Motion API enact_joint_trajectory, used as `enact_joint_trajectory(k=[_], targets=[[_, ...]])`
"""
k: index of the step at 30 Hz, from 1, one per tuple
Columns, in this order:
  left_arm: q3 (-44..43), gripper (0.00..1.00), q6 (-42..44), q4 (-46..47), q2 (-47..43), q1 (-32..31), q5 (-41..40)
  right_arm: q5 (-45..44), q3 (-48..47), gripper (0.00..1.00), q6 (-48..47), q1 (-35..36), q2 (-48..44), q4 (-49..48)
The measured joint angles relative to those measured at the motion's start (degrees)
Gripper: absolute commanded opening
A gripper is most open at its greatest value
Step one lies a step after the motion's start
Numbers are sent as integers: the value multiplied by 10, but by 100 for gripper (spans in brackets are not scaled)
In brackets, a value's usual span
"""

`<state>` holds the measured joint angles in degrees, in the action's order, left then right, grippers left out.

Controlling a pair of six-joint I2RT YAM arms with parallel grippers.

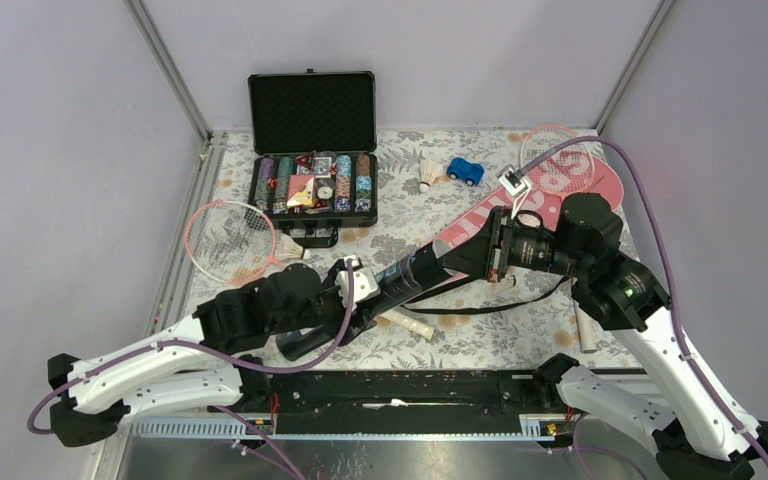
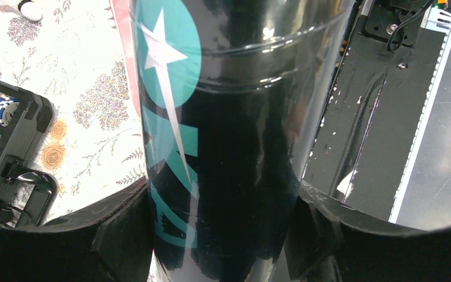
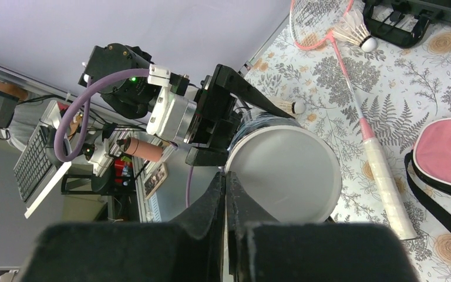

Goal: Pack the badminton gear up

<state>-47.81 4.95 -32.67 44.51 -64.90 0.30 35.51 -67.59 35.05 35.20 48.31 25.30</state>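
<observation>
My left gripper is shut round the middle of the black tube with teal print, holding it tilted above the table; in the left wrist view the tube fills the gap between the jaws of the gripper. My right gripper is at the tube's upper end, and its fingers are pinched on the rim of the tube's white cap. One pink racket lies at the left and another lies on the pink cover. Shuttlecocks lie at the racket and at the back.
The open black poker chip case stands at the back left. A small blue toy car sits at the back middle. The cover's black strap trails across the floral cloth under the tube. A white racket handle lies near the front edge.
</observation>
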Motion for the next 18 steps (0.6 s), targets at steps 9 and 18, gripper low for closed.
enact_joint_trajectory(k=[9, 18], targets=[[23, 39, -3, 23, -35, -2, 2, 1, 0, 5, 13, 0, -3, -7], [30, 39, -2, 30, -65, -4, 2, 0, 0, 5, 12, 0, -7, -17]])
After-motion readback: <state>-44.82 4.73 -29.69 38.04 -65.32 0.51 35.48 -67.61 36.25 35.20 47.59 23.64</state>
